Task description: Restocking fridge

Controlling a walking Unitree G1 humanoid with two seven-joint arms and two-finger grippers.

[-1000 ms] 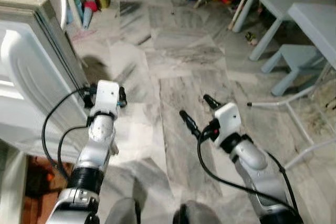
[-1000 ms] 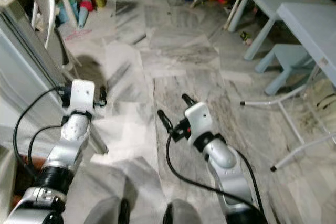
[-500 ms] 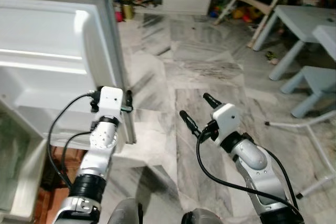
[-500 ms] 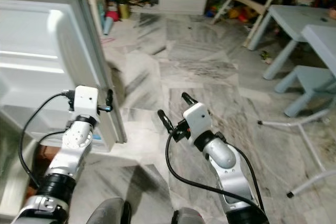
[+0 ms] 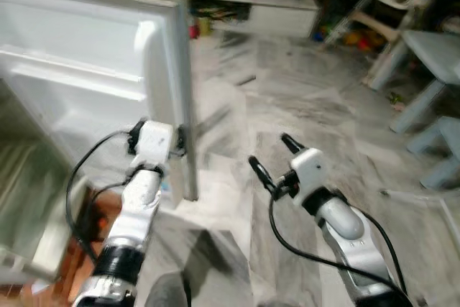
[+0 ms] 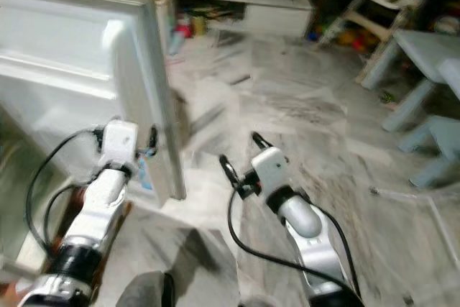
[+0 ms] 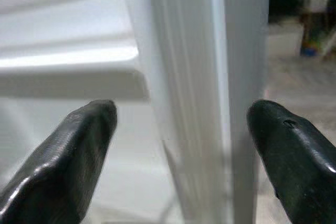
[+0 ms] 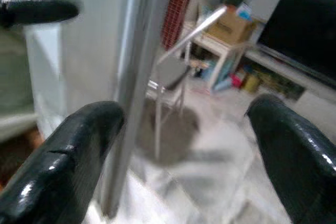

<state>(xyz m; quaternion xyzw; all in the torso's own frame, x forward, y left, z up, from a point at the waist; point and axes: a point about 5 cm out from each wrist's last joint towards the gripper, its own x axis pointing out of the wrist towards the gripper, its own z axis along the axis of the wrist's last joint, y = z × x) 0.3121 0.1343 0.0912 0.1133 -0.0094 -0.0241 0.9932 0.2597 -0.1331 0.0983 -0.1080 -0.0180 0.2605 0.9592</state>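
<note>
White door point(image 5: 93, 84): fridge door, swung wide open; inner liner and moulded shelf rails face the robot; free edge stands upright just ahead of the left arm.
Left hand point(image 7: 184, 145): fingers spread wide, one on each side of the door edge, neither seen touching it; nothing held.
Right hand point(image 5: 272, 154): fingers parted, empty, held over the marble floor point(image 5: 316, 113), well apart from the door.
Fridge interior point(image 5: 29, 177): dim cavity at far left, contents too blurred to tell.
Stock: no item to load can be made out in either hand or near the fridge.
Step in hand: judged to be finishing the door opening or holding it open; restocking itself looks not yet begun.
Method: keep the left fingers astride the edge and guide by the liner side, pushing along the door's arc, not across it.
Method, right: keep clear of the swing; free for fetching goods.
Risk: open fingers may slip off the smooth edge; cable point(image 5: 79, 177) on the left arm hangs near the door corner and could snag.
Background: pale desk point(image 5: 431, 48) and chair point(image 6: 374, 5), well apart.
</note>
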